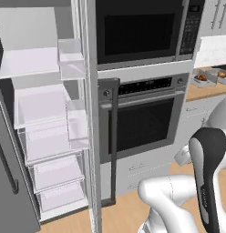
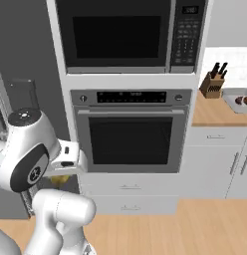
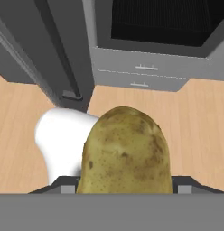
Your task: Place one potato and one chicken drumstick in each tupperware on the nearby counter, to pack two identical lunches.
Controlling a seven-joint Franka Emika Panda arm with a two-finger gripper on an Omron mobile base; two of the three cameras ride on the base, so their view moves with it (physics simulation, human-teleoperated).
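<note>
- potato (image 3: 125,151) sits nearest, grasped in the claw (image 3: 125,187).
- carry it level and slowly toward the tupperware (image 1: 202,80) at the bench (image 2: 212,113) edge.

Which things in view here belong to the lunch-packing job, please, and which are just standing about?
Belongs to the job:
potato, held in the jaws
tupperware with food, on the counter

Just standing about:
knife block
wall oven
microwave
open fridge
</note>
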